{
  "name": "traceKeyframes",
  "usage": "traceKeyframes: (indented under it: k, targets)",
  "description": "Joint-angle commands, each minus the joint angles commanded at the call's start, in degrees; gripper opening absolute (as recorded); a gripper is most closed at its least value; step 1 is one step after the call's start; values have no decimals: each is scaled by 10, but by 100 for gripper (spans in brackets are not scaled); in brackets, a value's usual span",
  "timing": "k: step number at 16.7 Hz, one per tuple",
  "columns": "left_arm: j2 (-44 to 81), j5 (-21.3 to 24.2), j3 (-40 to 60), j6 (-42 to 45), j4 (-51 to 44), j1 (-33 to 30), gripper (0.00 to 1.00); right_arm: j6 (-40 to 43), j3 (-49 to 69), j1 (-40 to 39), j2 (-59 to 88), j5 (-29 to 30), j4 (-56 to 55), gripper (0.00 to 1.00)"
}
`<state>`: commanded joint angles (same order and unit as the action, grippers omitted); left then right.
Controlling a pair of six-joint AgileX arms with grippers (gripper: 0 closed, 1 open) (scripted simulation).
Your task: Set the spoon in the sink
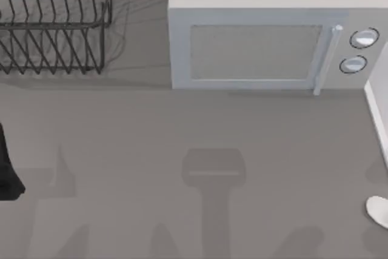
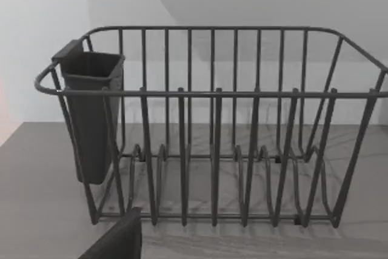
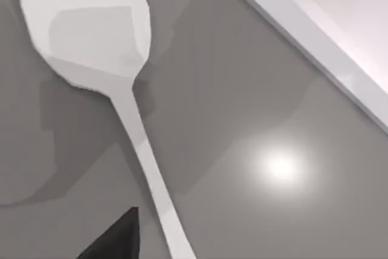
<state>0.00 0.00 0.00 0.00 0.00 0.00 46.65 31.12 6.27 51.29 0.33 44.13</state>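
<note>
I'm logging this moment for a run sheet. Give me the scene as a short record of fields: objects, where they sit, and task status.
spoon: white, lying flat on the table at the top view's right edge, bowl and handle seen close in the right wrist view
microwave: back of table, door shut
dish rack: back left, with a dark cup hung on one end
sink rim: pale edge at far right
task status: spoon not yet lifted

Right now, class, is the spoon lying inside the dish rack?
No. The spoon lies on the grey counter at the right edge, far from the dish rack at the back left.
</note>
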Motion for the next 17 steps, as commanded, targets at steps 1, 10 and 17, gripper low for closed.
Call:
traceKeyframes:
  k: [1, 10, 17]
  targets:
    - [0, 0, 0, 0, 0, 0, 100, 36, 25, 5, 39, 0, 35, 100]
    - [0, 0, 0, 0, 0, 0, 100, 203, 140, 24, 213, 0, 185, 100]
    - [0, 0, 0, 0, 0, 0, 100, 201, 114, 23, 231, 0, 144, 100]
